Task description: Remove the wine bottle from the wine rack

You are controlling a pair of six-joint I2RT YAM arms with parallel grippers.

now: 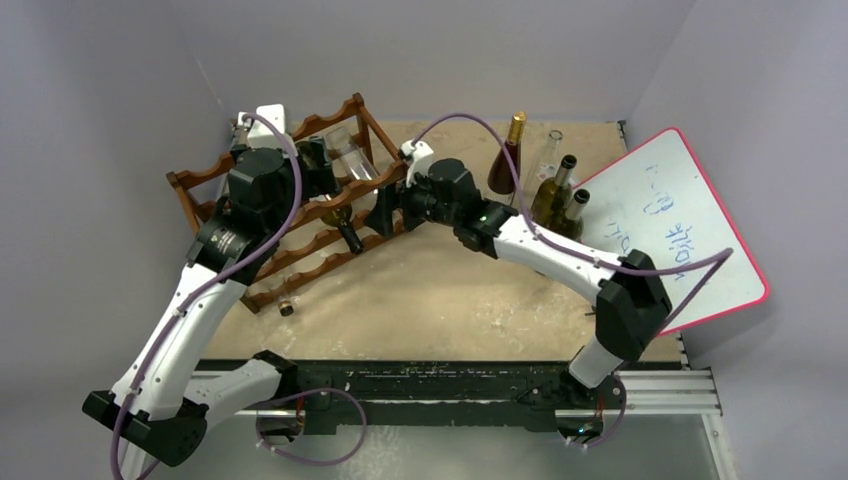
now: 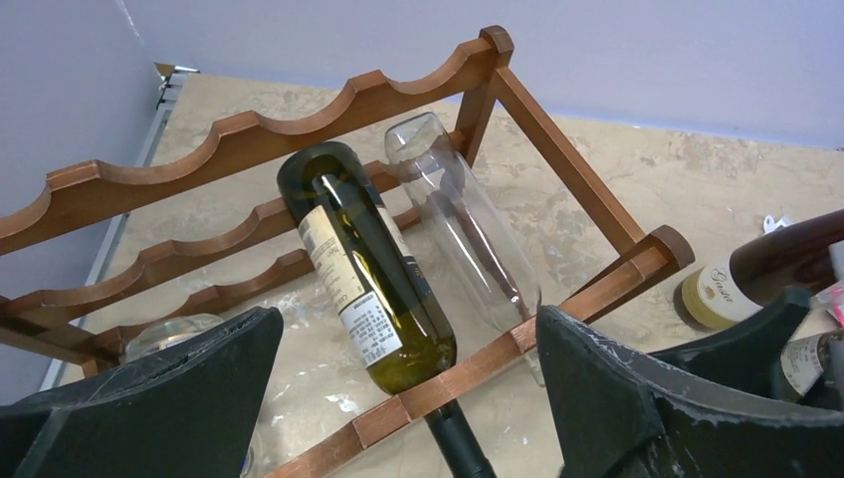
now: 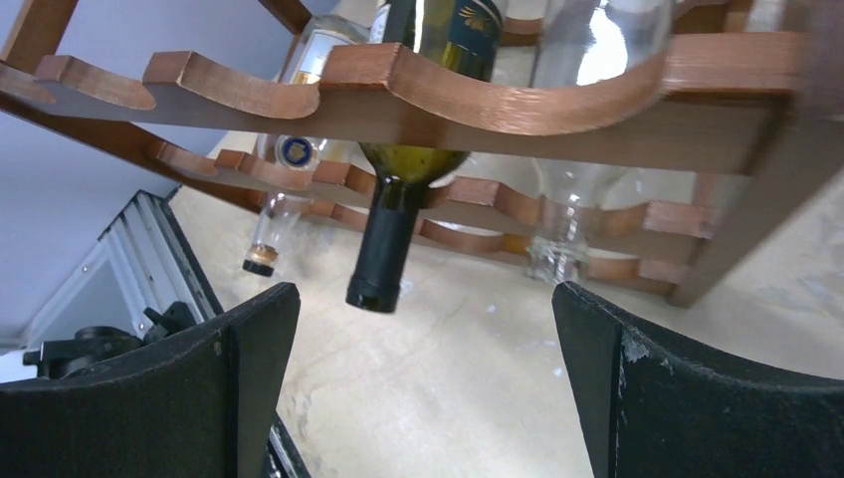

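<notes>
Left wrist: clear bottle (image 2: 460,221) beside wine bottle (image 2: 366,284)

The left arm (image 1: 185,320) and the right arm (image 1: 560,255) are slim, with white shells, bulky black joint housings and black bases. A thin purple cable (image 1: 468,118) loops loosely along each arm. Each wrist ends in two broad matte-black fingers (image 2: 199,398) with pale scuffed edges, and a small green light (image 1: 482,213) glows on the right arm.
</notes>
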